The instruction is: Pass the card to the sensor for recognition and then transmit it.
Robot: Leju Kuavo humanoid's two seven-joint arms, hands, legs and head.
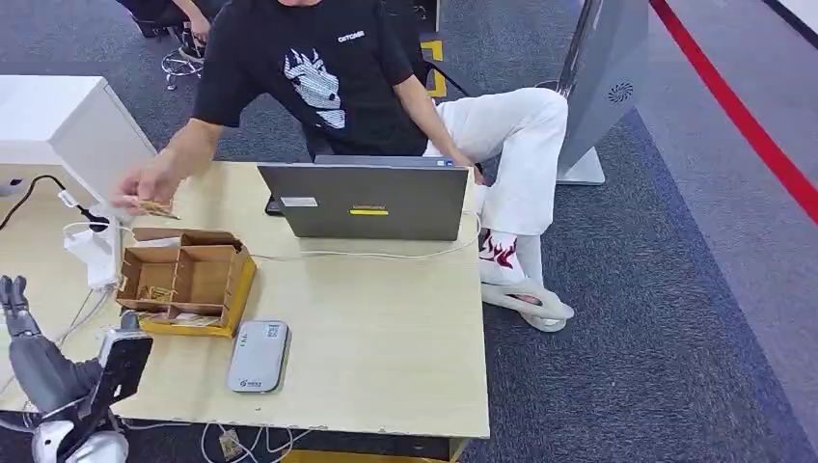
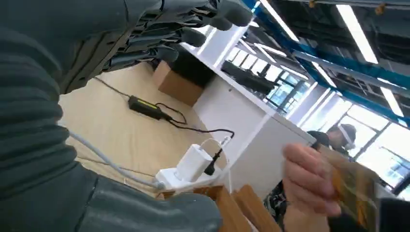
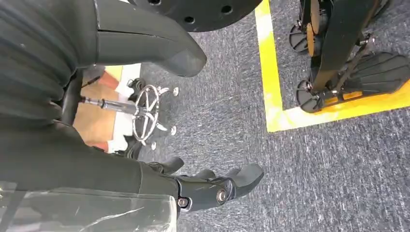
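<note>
Reaching person's hand [image 1: 147, 183] holds card [image 1: 154, 206] (shirt lettering unreadable).

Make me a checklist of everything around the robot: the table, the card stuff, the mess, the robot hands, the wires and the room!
Surface: light wooden table.
Job's things: a person's hand holds a card above the cardboard box; grey sensor lies flat near the front edge.
Clutter: laptop, white charger.
Robot hands: left robot hand open, empty; right robot hand hangs over the carpet, empty.
Cables: black cable, white cable.
Surroundings: grey carpet, red line.
</note>
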